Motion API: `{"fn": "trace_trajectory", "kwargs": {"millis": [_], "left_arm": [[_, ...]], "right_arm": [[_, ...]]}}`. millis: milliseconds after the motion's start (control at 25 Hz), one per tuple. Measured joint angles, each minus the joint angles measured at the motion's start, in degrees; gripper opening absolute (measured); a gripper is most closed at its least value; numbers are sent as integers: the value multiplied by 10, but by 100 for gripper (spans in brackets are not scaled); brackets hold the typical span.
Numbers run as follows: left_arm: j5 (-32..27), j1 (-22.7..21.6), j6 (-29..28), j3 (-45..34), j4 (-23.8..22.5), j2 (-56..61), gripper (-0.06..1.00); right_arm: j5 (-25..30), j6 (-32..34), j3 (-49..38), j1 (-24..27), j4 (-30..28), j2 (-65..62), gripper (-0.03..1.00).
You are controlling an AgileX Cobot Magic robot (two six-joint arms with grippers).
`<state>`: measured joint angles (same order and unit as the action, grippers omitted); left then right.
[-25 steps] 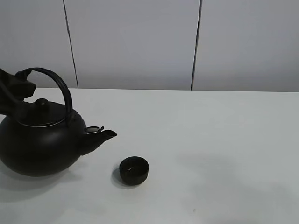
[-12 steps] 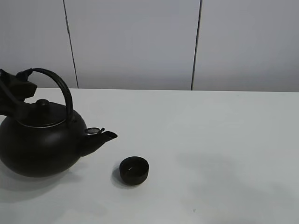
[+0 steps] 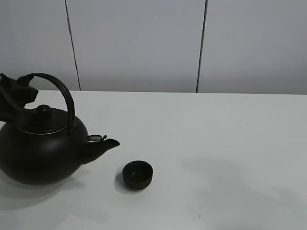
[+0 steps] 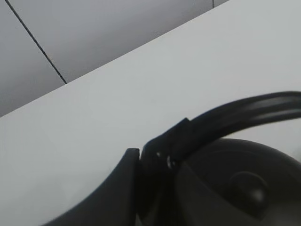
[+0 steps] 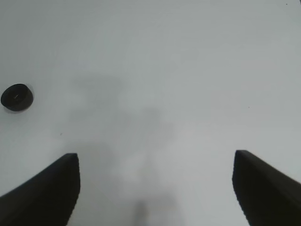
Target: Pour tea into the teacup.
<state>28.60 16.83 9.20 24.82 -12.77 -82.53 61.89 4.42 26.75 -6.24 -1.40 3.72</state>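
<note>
At the left edge of the white tabletop, the big round black kettle sits or hangs just above the surface; which one is unclear. Its short spout aims toward the small black handleless teacup, which stands upright just beyond the spout tip, apart from it. The left gripper is clamped narrowly on the kettle's arched black handle, high on the side away from the spout, near the crown. The kettle looks like rigid, heavy metal, so an off-centre hold is likely to let the body swing and the smooth handle twist in the jaws; a slow tilt would suit it. The cup seems light and easily nudged. The right gripper hovers spread wide over bare table, holding nothing.
</note>
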Motion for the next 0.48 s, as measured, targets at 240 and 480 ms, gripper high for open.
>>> {"fn": "trace_trajectory", "kwargs": {"millis": [240, 480], "left_arm": [[-13, 2, 0, 3, 7, 0, 11], [-25, 18, 0, 27, 22, 0, 11]], "right_arm": [[-1, 0, 0, 0, 1, 0, 61], [-1, 0, 0, 0, 1, 0, 61]]}}
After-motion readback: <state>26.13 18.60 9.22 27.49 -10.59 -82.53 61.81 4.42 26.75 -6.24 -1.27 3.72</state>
